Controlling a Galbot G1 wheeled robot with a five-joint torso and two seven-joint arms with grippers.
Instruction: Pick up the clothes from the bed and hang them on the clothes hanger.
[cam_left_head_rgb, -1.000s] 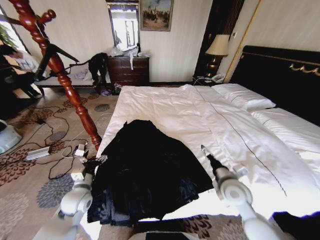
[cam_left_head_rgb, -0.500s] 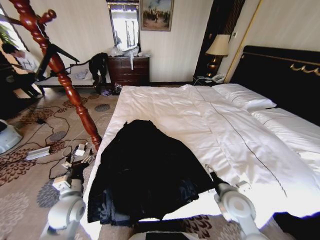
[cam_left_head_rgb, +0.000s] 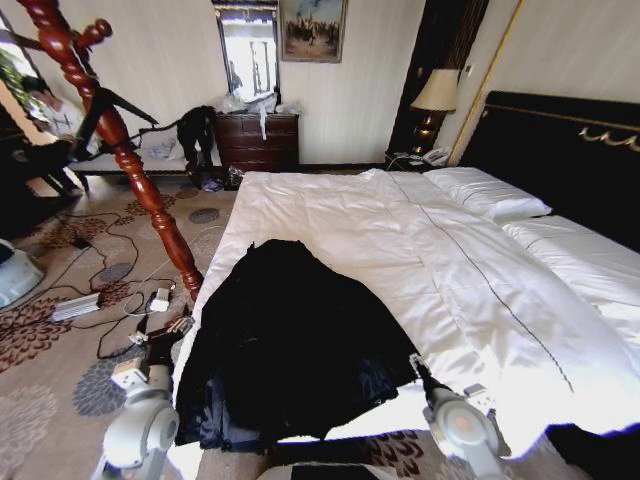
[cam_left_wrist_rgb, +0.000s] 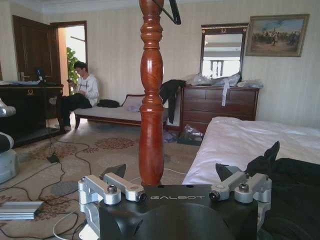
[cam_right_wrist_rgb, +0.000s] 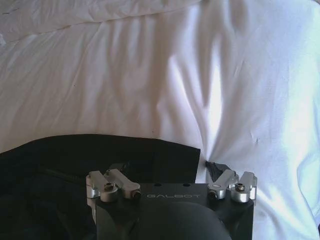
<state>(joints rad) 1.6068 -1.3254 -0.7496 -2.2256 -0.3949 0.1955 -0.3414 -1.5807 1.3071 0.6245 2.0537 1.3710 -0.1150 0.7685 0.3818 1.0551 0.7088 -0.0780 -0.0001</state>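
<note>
the step is the pick-up: the clothes (cam_left_head_rgb: 295, 345) lie flat on the bed (cam_left_head_rgb: 450, 250), ungrasped. the right gripper (cam_right_wrist_rgb: 170, 172) is spread wide, empty, at the hem; the left gripper (cam_left_wrist_rgb: 172, 172), also wide and empty, sits beside the bed. next, it seems, both must close on fabric. the hanger (cam_left_head_rgb: 120, 135) stands near, cables (cam_left_head_rgb: 110, 290) at its foot.

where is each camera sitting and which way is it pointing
Head view: from the head, facing forward and down over the bed, clothes and clothes hanger; both arms show.
Left wrist view: low beside the bed, facing the clothes hanger; left end effector open.
Right wrist view: just above the bed, facing the clothes' edge; right end effector open.
Shared: all three show the clothes and bed.
</note>
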